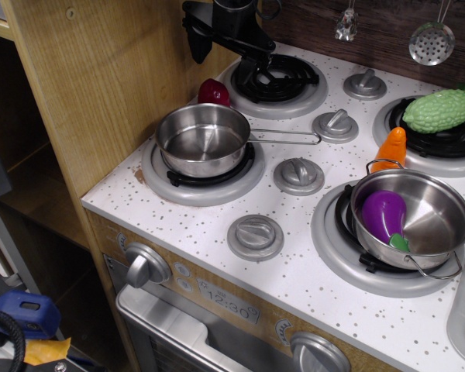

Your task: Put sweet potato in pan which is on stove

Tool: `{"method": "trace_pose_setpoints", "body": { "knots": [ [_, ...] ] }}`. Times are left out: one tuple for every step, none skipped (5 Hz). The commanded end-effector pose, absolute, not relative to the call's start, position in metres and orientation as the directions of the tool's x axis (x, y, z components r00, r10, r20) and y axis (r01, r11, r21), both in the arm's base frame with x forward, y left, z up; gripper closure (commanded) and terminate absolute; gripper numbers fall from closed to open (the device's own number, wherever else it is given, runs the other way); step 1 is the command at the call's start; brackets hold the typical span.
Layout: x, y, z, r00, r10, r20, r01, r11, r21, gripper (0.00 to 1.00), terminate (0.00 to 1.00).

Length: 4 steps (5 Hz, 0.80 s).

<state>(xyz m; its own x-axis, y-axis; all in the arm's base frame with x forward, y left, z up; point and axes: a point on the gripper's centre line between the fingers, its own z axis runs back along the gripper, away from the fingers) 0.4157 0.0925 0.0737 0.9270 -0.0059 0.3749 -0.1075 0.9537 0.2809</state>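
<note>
The sweet potato (214, 91), small, dark red and glossy, lies on the white speckled stove (294, 232) just behind the pan, by the wooden side wall. The pan (204, 139), a shiny steel saucepan with a thin wire handle pointing right, stands empty on the front-left burner. My black gripper (229, 43) hangs above the back-left burner, to the upper right of the sweet potato and clear of it. Its fingers (198, 35) hold nothing; they stand wide open.
A wider steel pot (411, 221) with loop handles holds a purple eggplant (382, 213) on the front-right burner. An orange carrot (391, 147) stands behind it. A green bumpy vegetable (440, 110) lies on the back-right burner. Grey knobs (298, 174) run down the middle. The wooden wall (101, 77) stands at left.
</note>
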Motion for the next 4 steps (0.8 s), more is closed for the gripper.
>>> {"method": "trace_pose_setpoints", "body": {
  "knots": [
    [0.416, 0.092, 0.074, 0.927, -0.006, 0.375, -0.108, 0.954, 0.281, 0.0, 0.0],
    [0.418, 0.097, 0.065, 0.924, -0.005, 0.383, -0.11, 0.954, 0.279, 0.0, 0.0],
    [0.419, 0.103, 0.055, 0.923, -0.008, 0.384, -0.11, 0.952, 0.284, 0.0, 0.0],
    [0.418, 0.109, 0.044, 0.921, -0.002, 0.39, -0.119, 0.951, 0.285, 0.0, 0.0]
  ]
}}
